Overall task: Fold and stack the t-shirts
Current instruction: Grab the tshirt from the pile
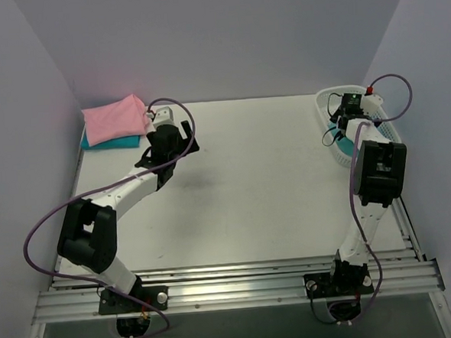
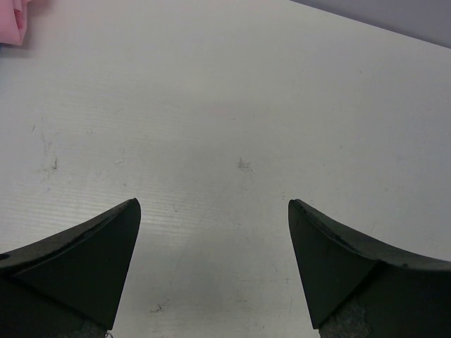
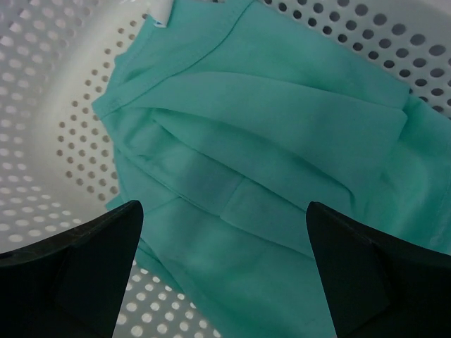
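Right gripper (image 3: 222,205), wide open and empty, hovers over the teal-green t-shirt (image 3: 282,134) mid-frame; pinching only 1 loose fold could snag the basket (image 3: 49,105). Left gripper (image 2: 211,202): open, empty.

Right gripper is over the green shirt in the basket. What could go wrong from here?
The open right gripper may pinch several folds of the crumpled teal-green shirt, so it lifts bunched. A fingertip could snag a hole in the mesh basket and drag it. The left gripper, open beside the pink shirt, might nudge it.
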Available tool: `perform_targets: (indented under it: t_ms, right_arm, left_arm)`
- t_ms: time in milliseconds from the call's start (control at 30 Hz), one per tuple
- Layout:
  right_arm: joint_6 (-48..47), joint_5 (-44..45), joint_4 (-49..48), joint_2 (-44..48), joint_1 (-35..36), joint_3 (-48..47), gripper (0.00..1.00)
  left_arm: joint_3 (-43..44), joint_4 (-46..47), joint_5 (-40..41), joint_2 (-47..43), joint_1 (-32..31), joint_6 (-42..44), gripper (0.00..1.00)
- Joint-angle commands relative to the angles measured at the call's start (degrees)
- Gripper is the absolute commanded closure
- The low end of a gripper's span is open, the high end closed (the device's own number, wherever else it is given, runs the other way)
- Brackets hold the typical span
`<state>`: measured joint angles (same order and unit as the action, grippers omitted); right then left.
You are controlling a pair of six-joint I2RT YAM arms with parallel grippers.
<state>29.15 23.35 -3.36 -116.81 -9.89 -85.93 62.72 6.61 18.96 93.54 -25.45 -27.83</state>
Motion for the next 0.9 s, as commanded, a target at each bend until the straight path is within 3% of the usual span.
perform_targets:
  t_ms: [0, 267, 433, 633, 700, 767, 800, 867]
  right_arm:
    - [0.6, -3.5, 0.5, -2.3, 0.6, -5.0, 0.03]
    - [0.8, -3.8, 2.4, -9.4, -0.2, -11.4, 0.05]
    - [2.3, -5.6, 0.7, -11.1, -2.5, -9.4, 0.22]
    - [3.7, -6.9, 1.0, -12.5, -4.8, -8.6, 0.27]
    - [3.8, -7.4, 1.0, -13.0, -5.5, -8.7, 0.37]
    - [4.0, -7.9, 1.2, -13.5, -5.8, -9.0, 0.58]
    - [3.9, -8.2, 1.2, -13.7, -6.1, -9.0, 0.75]
    - [3.7, -8.4, 1.4, -14.1, -6.2, -9.5, 0.90]
  left_arm:
    - [0.2, 1.5, -0.9, -1.7, 0.3, 0.9, 0.05]
    - [-0.6, 2.3, -0.5, -1.6, 0.9, 0.9, 0.05]
    - [-0.7, 2.3, -0.4, -1.3, 1.2, 0.9, 0.05]
    - [-1.0, 2.4, -0.3, -1.6, 1.5, 0.9, 0.05]
    - [-1.2, 2.4, -0.2, -1.8, 1.6, 0.9, 0.05]
    - [-1.4, 2.5, -0.3, -1.9, 1.8, 0.9, 0.05]
    - [-1.4, 2.5, -0.2, -1.9, 1.9, 0.9, 0.05]
    - [-1.4, 2.4, -0.3, -1.9, 1.9, 0.9, 0.05]
